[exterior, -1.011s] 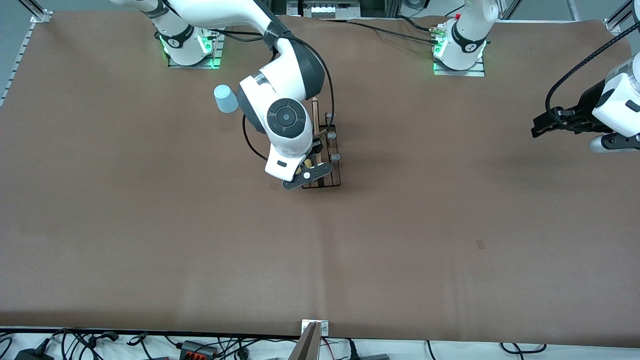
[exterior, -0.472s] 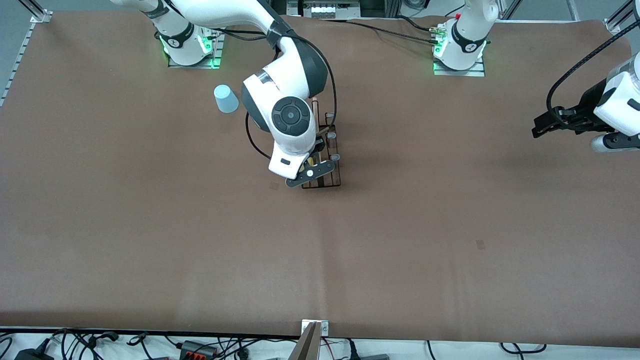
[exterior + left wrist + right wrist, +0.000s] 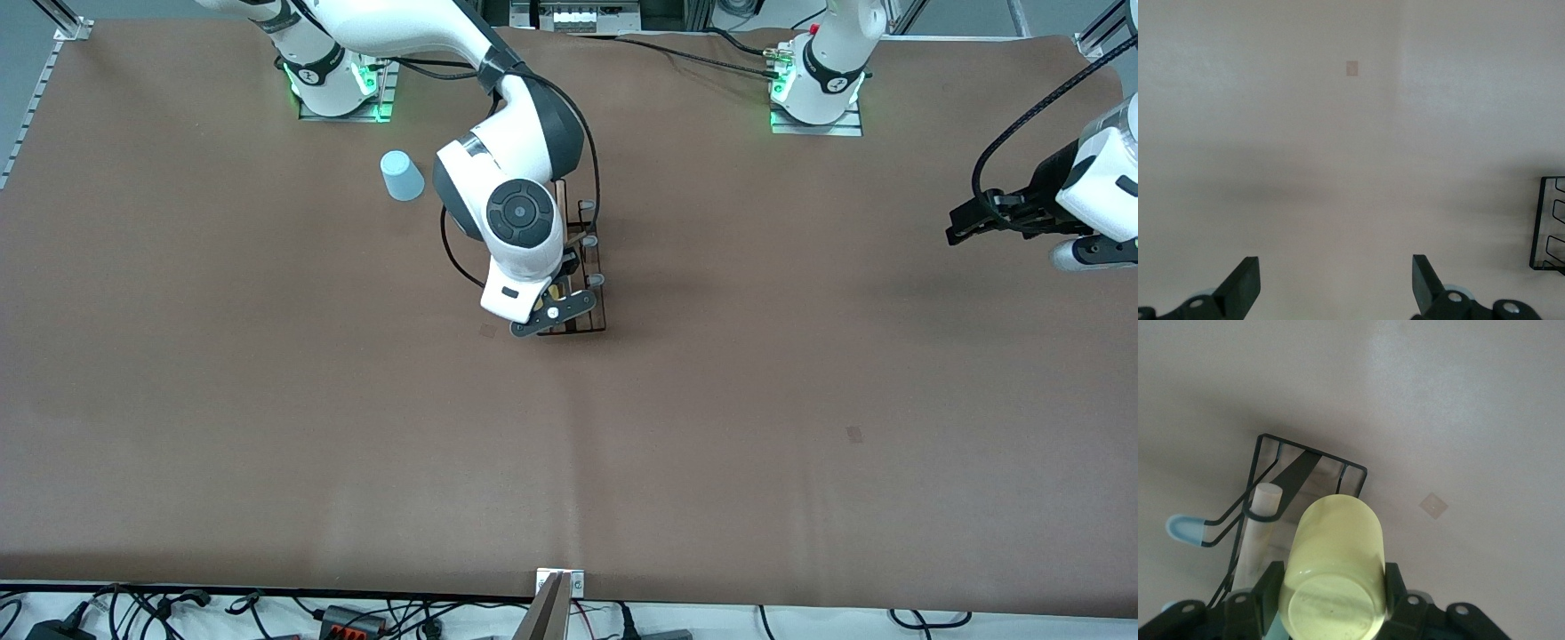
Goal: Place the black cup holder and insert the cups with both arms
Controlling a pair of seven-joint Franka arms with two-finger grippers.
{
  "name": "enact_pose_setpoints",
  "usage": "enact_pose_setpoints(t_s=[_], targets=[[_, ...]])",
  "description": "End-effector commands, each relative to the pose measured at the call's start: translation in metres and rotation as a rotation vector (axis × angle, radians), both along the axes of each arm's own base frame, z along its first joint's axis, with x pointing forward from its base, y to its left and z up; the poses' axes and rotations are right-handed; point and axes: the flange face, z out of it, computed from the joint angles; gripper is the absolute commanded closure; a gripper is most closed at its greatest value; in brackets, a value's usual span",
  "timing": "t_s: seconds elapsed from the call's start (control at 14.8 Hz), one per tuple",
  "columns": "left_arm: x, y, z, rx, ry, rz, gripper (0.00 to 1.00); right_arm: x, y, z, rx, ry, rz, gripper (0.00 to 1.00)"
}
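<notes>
The brown bench [image 3: 267, 400] is wide and almost bare. I read it as a clock face from the front camera, with twelve o'clock at the robots' bases.

The black cup holder [image 3: 591, 307] stands on the bench near the middle, a little toward twelve o'clock, with its long side running from twelve to six. The right gripper [image 3: 1331, 587] hangs directly over its six o'clock end and is closed on the yellow cup [image 3: 1335, 547]. It grips the cup by its sides, with the closed bottom toward the wrist and the mouth pointing down at the rack. I think the cup is held this way so that the mouth can slide over one of the grey-tipped pegs [image 3: 596, 280] beside the wooden rod [image 3: 1265, 503].

As far as I can see, one peg already carries the mint green cup, though the arm hides much of the rack.

The light blue cup [image 3: 402, 175] stands alone on the bench at about ten o'clock from the holder, well apart from it and apparently mouth down. Only a bit of the mint green cup is visible to me.

The left gripper [image 3: 1335, 290] waits over the left arm's end of the bench, at three o'clock from the holder, with its fingers spread wide and nothing between them.
</notes>
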Motion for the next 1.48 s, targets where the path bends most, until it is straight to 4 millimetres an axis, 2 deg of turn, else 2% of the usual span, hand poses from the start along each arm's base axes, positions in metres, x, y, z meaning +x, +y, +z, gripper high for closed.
enact_pose_setpoints(t_s=[0.0, 0.27, 0.4, 0.54, 0.67, 0.88, 1.01, 1.28, 1.42], targets=[[0.002, 0.001, 0.005, -0.023, -0.011, -0.016, 0.0, -0.003, 0.003, 0.003, -0.007, -0.017, -0.018, 0.0], [0.002, 0.001, 0.005, -0.023, -0.011, -0.016, 0.0, -0.001, 0.001, 0.024, 0.003, -0.037, -0.045, 0.0], [0.002, 0.001, 0.006, -0.022, -0.013, -0.015, 0.0, 0.002, -0.005, 0.047, 0.022, -0.062, -0.057, 0.0], [0.002, 0.001, 0.006, -0.022, -0.011, -0.016, 0.0, 0.01, -0.02, 0.079, 0.041, -0.098, -0.079, 0.0], [0.002, 0.003, 0.006, -0.022, -0.011, -0.012, 0.0, 0.02, -0.041, 0.098, 0.028, -0.116, -0.111, 0.0], [-0.002, 0.004, 0.012, -0.016, -0.017, -0.007, 0.0, 0.039, -0.077, 0.122, 0.002, -0.157, -0.171, 0.0], [-0.002, 0.01, 0.011, -0.014, -0.014, 0.0, 0.0, 0.055, -0.109, 0.137, -0.006, -0.183, -0.21, 0.0], [-0.002, 0.002, 0.013, -0.015, -0.017, -0.014, 0.0, 0.086, -0.178, 0.142, -0.057, -0.186, -0.304, 0.0], [-0.003, 0.003, 0.012, -0.015, -0.013, -0.012, 0.0, 0.104, -0.221, 0.146, -0.054, -0.186, -0.343, 0.0]])
